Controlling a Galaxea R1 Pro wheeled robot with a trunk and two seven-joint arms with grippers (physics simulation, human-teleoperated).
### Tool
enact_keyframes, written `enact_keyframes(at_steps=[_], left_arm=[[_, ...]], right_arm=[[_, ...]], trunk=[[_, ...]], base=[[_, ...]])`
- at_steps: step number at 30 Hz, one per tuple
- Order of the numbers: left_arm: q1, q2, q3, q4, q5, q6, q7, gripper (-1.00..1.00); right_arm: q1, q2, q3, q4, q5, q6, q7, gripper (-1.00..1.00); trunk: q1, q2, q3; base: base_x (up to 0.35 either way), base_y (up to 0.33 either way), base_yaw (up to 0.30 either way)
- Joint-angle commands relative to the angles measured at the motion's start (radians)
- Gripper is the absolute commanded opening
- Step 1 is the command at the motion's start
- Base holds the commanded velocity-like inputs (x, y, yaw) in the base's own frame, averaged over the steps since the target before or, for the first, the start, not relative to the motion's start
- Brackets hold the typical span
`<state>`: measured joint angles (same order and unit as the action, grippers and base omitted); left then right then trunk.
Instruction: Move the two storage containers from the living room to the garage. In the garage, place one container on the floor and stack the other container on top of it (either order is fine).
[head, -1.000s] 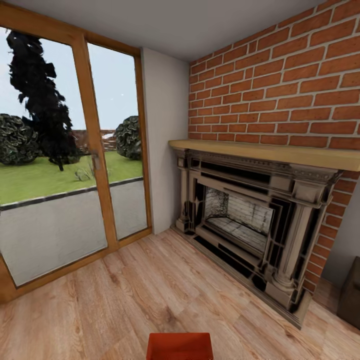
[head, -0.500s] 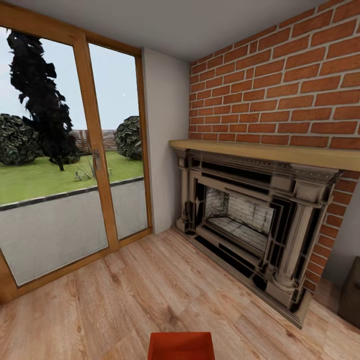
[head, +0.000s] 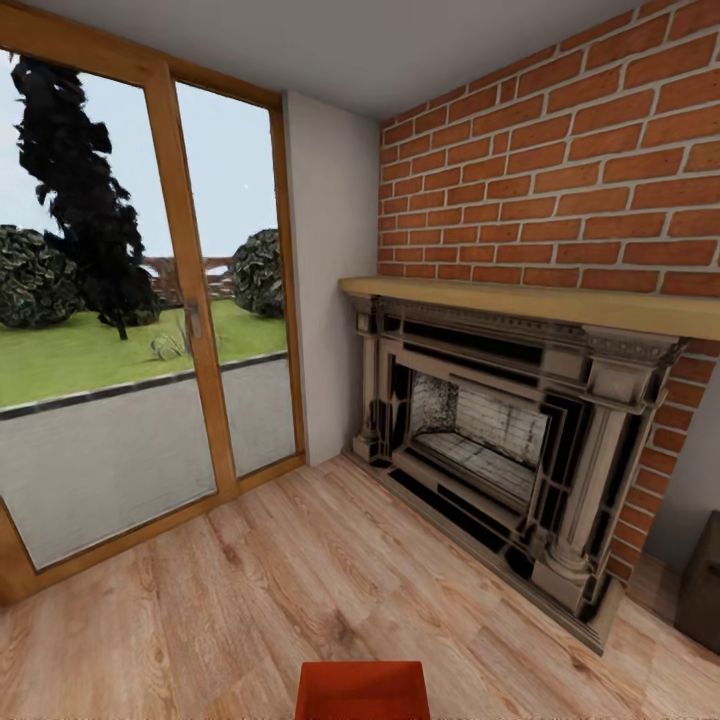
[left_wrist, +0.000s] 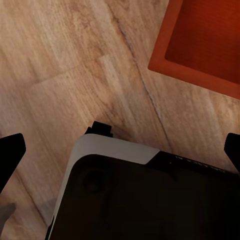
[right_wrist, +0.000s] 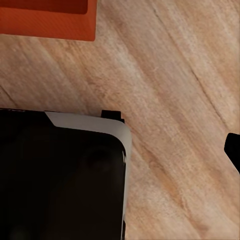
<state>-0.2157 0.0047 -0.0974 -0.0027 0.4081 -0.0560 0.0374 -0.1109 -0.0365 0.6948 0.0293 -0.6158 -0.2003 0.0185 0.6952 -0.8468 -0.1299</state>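
Your orange box sits on the wood floor right in front of you, near the fireplace and glass door. Your left gripper is wide open with nothing in it. I can't tell about the right gripper, because just one fingertip shows.

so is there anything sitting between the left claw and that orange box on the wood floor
Nothing visible does. In the left wrist view, bare wood-plank floor lies between the robot's dark base and the orange-red storage container. The left claw's fingertips sit far apart at the picture's edges, holding nothing.
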Motion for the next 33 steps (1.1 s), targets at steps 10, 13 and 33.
enact_keyframes(at_steps=[10, 13, 33], left_arm=[[-0.001, 0.001, -0.008, 0.0, 0.008, -0.002, 0.003, 1.0], [-0.001, 0.001, -0.008, 0.0, 0.007, -0.002, 0.003, 1.0], [-0.001, 0.01, -0.012, -0.006, -0.002, -0.004, 0.001, 1.0]], right_arm=[[-0.001, -0.001, 0.006, 0.003, -0.008, -0.005, 0.006, 1.0], [-0.001, -0.002, 0.004, 0.003, -0.008, -0.004, 0.006, 1.0], [-0.001, -0.002, 0.003, 0.003, -0.009, -0.01, 0.007, 1.0]], trunk=[[0.0, -0.001, -0.017], [0.0, -0.001, -0.022], [0.0, -0.001, -0.054]], base=[[0.0, 0.0, 0.0], [0.0, 0.0, 0.0], [0.0, 0.0, 0.0]])
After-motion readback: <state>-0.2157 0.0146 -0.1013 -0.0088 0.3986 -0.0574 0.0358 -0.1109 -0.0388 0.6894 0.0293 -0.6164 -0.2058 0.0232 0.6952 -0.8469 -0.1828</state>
